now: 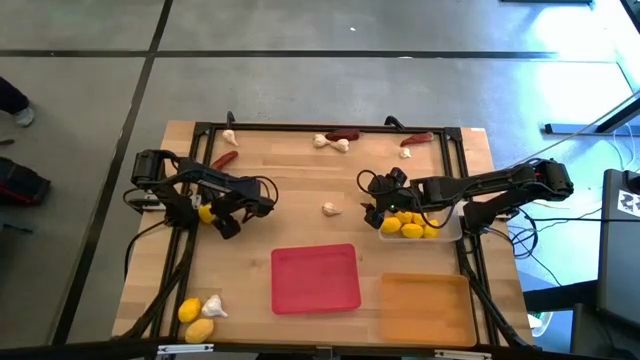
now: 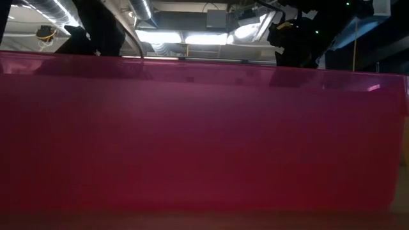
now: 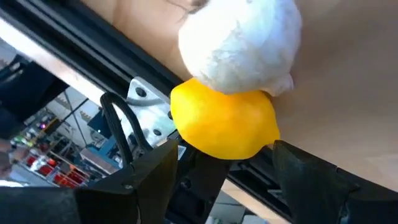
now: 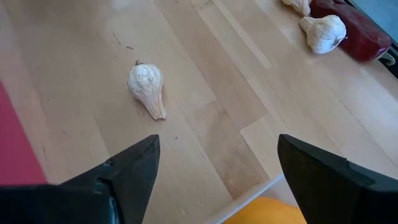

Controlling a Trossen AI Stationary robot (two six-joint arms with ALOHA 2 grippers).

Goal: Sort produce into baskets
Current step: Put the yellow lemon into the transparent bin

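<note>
Left of the red tray [image 1: 315, 278], the left tool [image 1: 212, 214] has its fingers apart around a lemon [image 3: 224, 124] that touches a garlic bulb [image 3: 239, 43]; a clamp cannot be confirmed. Above the tray lies a lone garlic bulb [image 1: 330, 208], long axis angled, nearest the right tool [image 1: 378, 212], whose fingers stand apart, empty, beside the clear tray [image 1: 455, 232] of lemons. No writing legible.

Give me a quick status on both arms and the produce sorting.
Left gripper open around a lemon at table's left. Right gripper open, empty, beside clear tray holding lemons. Red tray empty; garlic bulb loose mid-table. Nothing blocking.
</note>
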